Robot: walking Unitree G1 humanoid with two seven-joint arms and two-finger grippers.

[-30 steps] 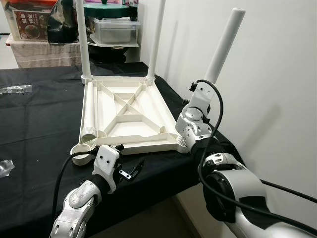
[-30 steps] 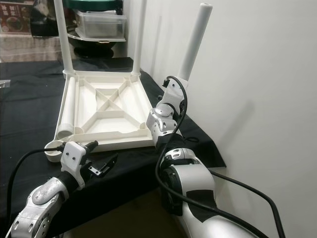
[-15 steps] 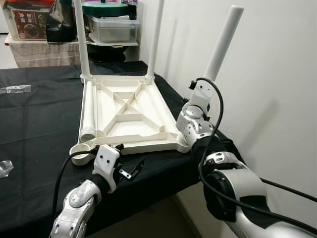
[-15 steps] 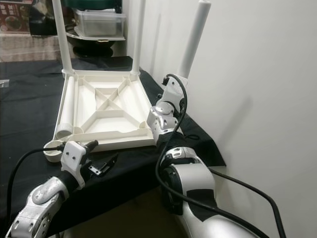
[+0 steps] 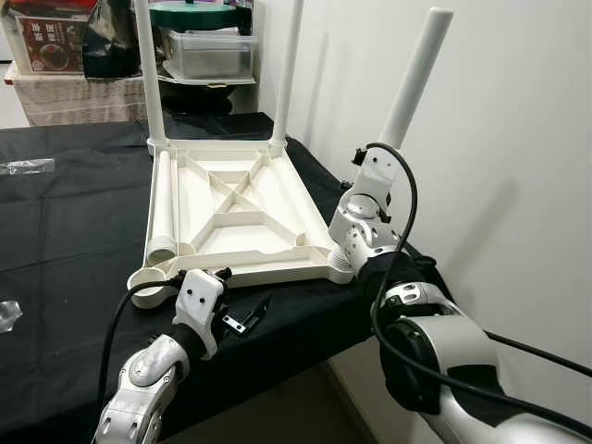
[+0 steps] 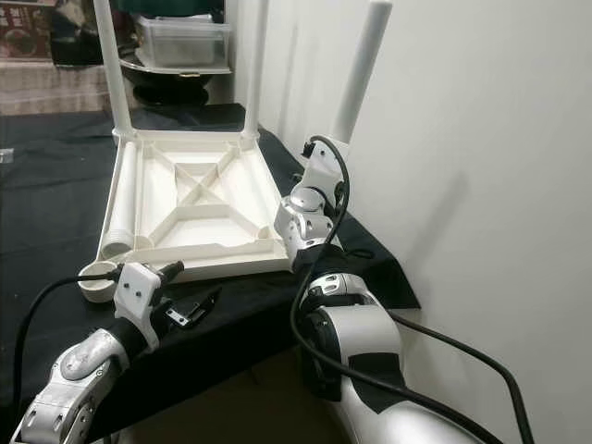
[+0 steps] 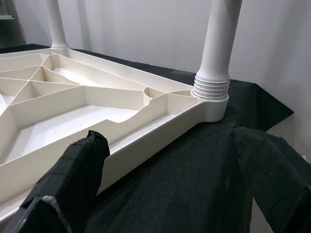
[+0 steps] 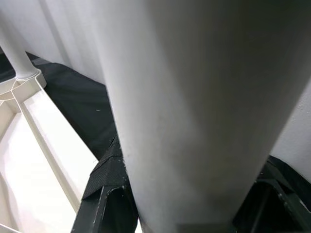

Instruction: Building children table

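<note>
From the head camera, the table top lies upside down on the black cloth, two legs standing at its far corners, and the right gripper is closed around a third leg at the near right corner. The left wrist camera shows that leg seated by its ribbed base in the corner socket, with the left gripper spread wide, holding nothing, just in front of the table's near edge. In the right wrist camera the leg sits squeezed between the fingers; looks like light, stiff, smooth plastic, so I'd grab low near the socket.

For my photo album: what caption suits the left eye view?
Robot's right hand grips a white leg at the upturned children's table corner.
</note>
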